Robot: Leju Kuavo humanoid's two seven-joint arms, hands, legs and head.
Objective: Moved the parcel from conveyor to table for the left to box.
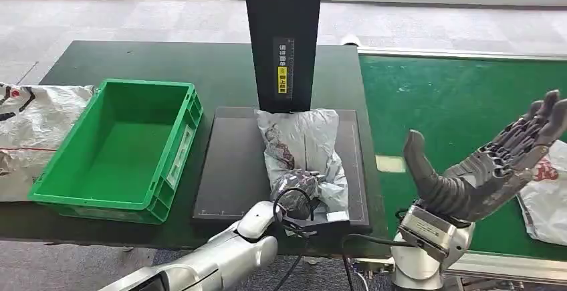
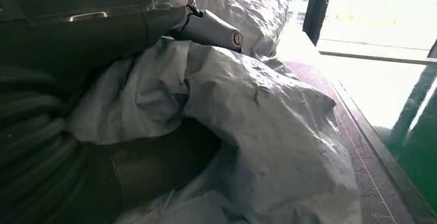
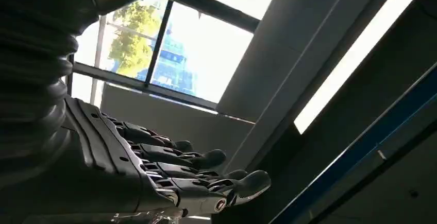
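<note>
A crumpled grey plastic parcel (image 1: 304,137) lies on the black pad (image 1: 231,164) of the table, just in front of the black scanner column (image 1: 284,37). My left hand (image 1: 294,194) grips the parcel's near end, its fingers sunk into the folds. In the left wrist view the parcel (image 2: 268,121) bulges between the dark fingers of my left hand (image 2: 103,28). The green box (image 1: 177,150) stands empty to the left of the pad. My right hand (image 1: 488,164) is raised over the green conveyor (image 1: 455,97), palm up, fingers spread and holding nothing; the right wrist view has this right hand (image 3: 154,172) against the ceiling.
Another white parcel (image 1: 548,197) lies on the conveyor at the far right, below my right hand. A white bag (image 1: 27,130) lies left of the green box. The scanner column stands close behind the grey parcel.
</note>
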